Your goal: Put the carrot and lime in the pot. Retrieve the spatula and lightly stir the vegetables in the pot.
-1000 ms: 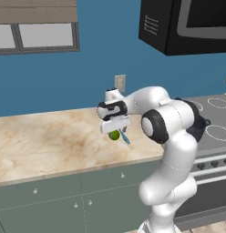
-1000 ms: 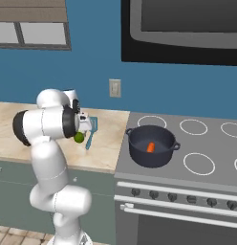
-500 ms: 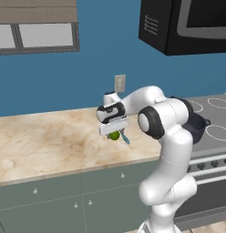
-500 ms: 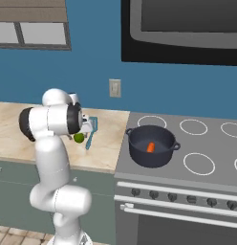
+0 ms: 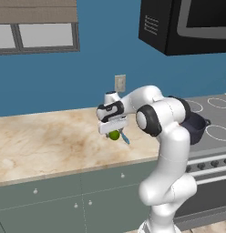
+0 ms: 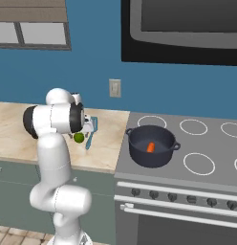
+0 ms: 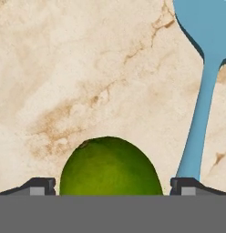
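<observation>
Lime between claw fingers on counter, beside spatula.

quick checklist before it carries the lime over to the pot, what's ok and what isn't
1. Lime sits between the gripper fingertips: ok.
2. Firm grip on the lime: cannot tell, the contact is hidden.
3. Lime lifted off the counter: not yet, it rests on the marble.
4. Carrot already in the pot: ok.
5. Pot open with room beside the carrot: ok.
6. Spatula lying on the counter, free for later: ok.
</observation>
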